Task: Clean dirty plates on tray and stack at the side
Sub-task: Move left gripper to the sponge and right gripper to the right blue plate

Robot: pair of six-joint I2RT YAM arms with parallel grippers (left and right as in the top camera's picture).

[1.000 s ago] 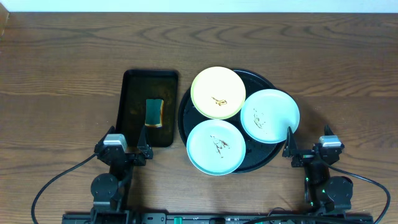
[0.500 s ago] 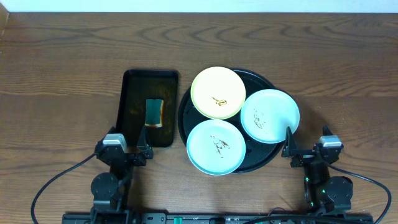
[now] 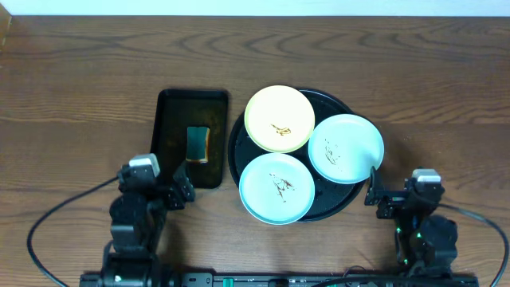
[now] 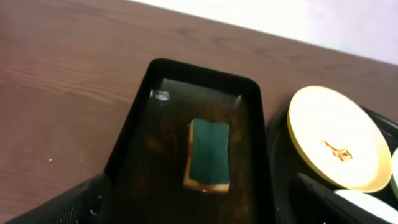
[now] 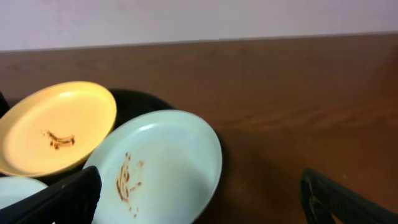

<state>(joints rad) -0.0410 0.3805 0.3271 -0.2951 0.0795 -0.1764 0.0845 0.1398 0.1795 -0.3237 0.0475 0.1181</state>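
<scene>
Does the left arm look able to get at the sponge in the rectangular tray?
Probably yes: the sponge lies uncovered in the rectangular tray, just ahead of the open left fingers, nothing between.

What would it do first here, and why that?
Probably the left gripper should ease forward and down to the green sponge in the rectangular tray. Its jaws stand open and empty, and all three plates show brown smears, so wiping needs the sponge first.
</scene>
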